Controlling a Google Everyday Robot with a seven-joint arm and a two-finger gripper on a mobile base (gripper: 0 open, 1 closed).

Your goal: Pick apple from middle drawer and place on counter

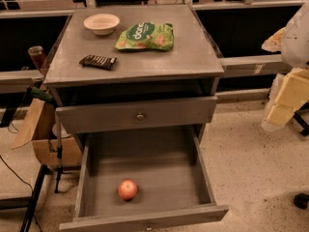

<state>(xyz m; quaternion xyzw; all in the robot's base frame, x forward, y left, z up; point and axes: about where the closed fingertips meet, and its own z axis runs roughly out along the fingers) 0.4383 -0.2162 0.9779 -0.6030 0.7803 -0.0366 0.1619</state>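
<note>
A grey cabinet with its middle drawer [193,178] pulled open. The apple [127,189] sits on the drawer floor near the front. The gripper [282,105] hangs beyond the counter's [159,62] right edge; whether it is open or closed cannot be told. Risk: nudged off-centre, the round apple would likely roll away.

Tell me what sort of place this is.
Likely a robot lab or test area, not a home: a freestanding grey cabinet with a chip bag on its counter, speckled floor, cables and a cardboard box at left. The gripper hangs at the right edge, away from the apple.
</note>
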